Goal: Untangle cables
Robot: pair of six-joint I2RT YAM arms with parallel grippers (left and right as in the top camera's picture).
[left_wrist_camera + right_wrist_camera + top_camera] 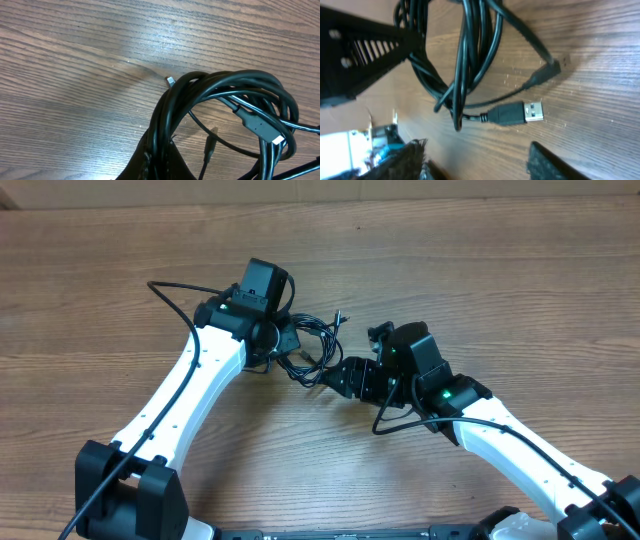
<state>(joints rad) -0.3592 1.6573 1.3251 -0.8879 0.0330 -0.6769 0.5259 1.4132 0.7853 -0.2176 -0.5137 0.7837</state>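
Note:
The cables point(310, 345) are a small tangled bundle of thin black cords in the middle of the wooden table. My left gripper point(283, 340) is shut on several strands of the bundle point(220, 90), pinched between its fingers point(160, 160). A USB plug point(260, 125) and a small plug tip point(171, 80) show in the left wrist view. My right gripper point(335, 375) is open and empty, just right of the bundle. In the right wrist view its fingers point(480, 160) frame bare table, with a USB plug point(517, 112) and hanging loops point(465, 60) just beyond.
The wooden table point(500, 280) runs to a far edge at the top of the overhead view. The left arm's black finger point(355, 50) shows at the left of the right wrist view. Thick black arm cables point(170, 290) loop over both arms.

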